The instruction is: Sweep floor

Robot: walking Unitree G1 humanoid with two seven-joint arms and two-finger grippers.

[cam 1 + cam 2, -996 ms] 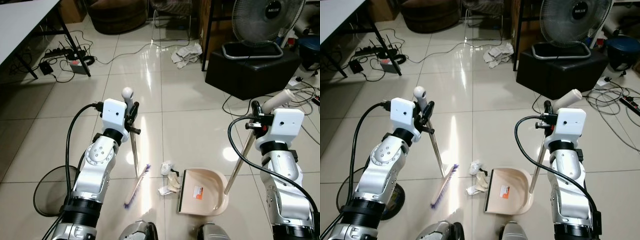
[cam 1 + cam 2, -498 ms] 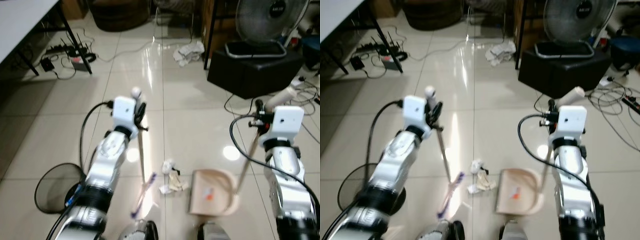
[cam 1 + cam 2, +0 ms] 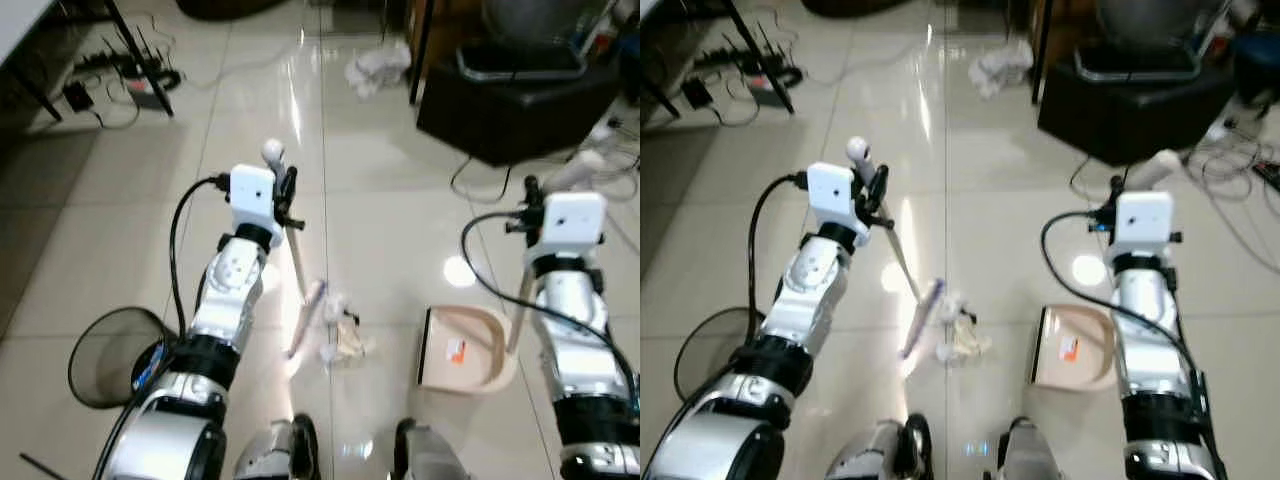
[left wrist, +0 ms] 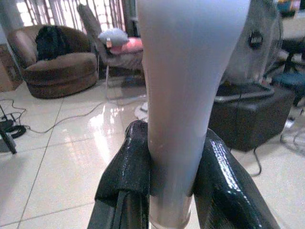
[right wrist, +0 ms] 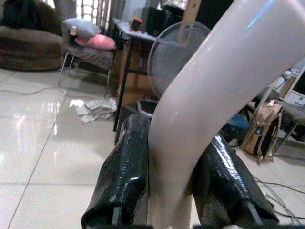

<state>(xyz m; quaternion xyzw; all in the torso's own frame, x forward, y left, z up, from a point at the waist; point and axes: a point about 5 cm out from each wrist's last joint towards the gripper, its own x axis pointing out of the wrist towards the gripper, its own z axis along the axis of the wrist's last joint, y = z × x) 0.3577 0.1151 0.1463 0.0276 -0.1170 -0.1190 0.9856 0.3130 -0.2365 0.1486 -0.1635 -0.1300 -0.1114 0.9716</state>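
Two tools are gripped: the left gripper [image 4: 169, 191] jaws clamp the broom [image 3: 303, 300], its bristles touching the paper scraps [image 3: 340, 335]; the dustpan [image 3: 462, 348], at their 3 o'clock, hangs from the right gripper [image 5: 169, 191].

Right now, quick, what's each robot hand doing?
Left tool: closed on the broom handle.
Right tool: closed on the dustpan handle.
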